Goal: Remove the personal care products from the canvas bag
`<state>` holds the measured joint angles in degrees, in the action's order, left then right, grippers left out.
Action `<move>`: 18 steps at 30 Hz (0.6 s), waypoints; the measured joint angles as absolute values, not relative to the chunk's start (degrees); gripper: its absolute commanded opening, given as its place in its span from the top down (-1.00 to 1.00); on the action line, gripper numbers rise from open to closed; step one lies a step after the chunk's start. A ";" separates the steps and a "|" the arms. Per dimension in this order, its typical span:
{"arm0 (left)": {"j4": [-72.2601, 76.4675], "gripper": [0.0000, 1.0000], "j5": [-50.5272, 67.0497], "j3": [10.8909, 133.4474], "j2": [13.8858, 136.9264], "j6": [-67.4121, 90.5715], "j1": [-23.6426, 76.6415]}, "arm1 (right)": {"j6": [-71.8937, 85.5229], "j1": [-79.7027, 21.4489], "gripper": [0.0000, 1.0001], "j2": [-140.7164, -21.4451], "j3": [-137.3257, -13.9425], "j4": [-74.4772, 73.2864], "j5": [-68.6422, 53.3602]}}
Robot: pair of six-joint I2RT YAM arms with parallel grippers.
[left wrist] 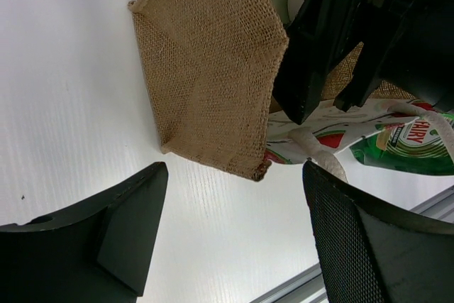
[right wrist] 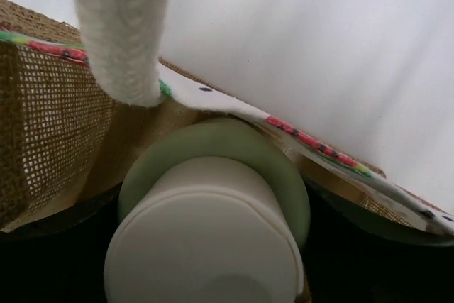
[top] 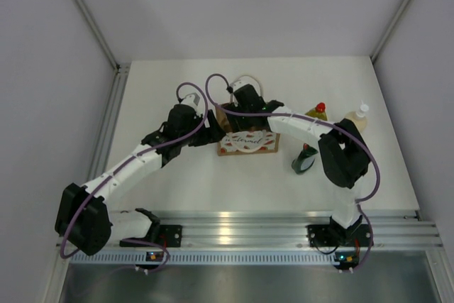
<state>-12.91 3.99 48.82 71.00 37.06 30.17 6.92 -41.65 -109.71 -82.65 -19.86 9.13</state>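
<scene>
The canvas bag (top: 248, 143) sits in the middle of the white table (top: 177, 189), its printed white band facing the near edge and one cream loop handle (right wrist: 124, 26) hanging across the right wrist view. The right gripper (left wrist: 325, 104) reaches down into the bag's open top from the right side. The pale green bottle (right wrist: 213, 175) is inside the bag, directly under that gripper, with its white cap (right wrist: 206, 239) pointing up at it. Dark finger shapes flank the bottle, but I cannot tell whether they are grasping it. The left gripper (left wrist: 234, 175) is raised at the bag's left side, fingers spread wide and released, with only the bag's burlap corner and bare table between them. Three products are already out, to the right of the bag: the dark green bottle (top: 305, 160) just beside its near right corner, the yellow-green bottle (top: 318, 111) with its red cap farther back, and the peach pump bottle (top: 357, 118) farthest right.
</scene>
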 measured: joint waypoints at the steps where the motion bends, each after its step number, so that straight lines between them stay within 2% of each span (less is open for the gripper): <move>1: -12.91 -0.63 3.84 48.82 70.94 37.06 30.17 | 7.27 -41.69 -0.29 -109.82 -82.65 -19.79 8.99; 2: -12.91 -0.63 3.70 48.80 70.87 37.04 30.17 | 7.35 -41.80 0.01 -109.89 -82.70 -19.77 9.21; 5: -12.91 -0.63 3.57 48.75 70.72 36.99 30.17 | 7.53 -41.85 0.52 -109.97 -82.70 -19.86 9.52; 7: -12.91 -0.63 3.57 48.73 70.65 36.97 30.17 | 7.51 -41.87 0.67 -109.97 -82.67 -19.79 9.54; 8: -12.91 -0.63 3.57 48.73 70.63 36.95 30.17 | 7.49 -41.87 0.83 -109.97 -82.70 -19.77 9.56; 11: -12.91 -0.63 3.57 48.73 70.63 36.95 30.17 | 7.14 -41.91 1.00 -109.89 -82.67 -19.73 9.58; 18: -12.91 -0.63 3.57 48.69 70.63 37.01 30.17 | 4.82 -42.02 1.00 -108.68 -82.50 -20.14 9.74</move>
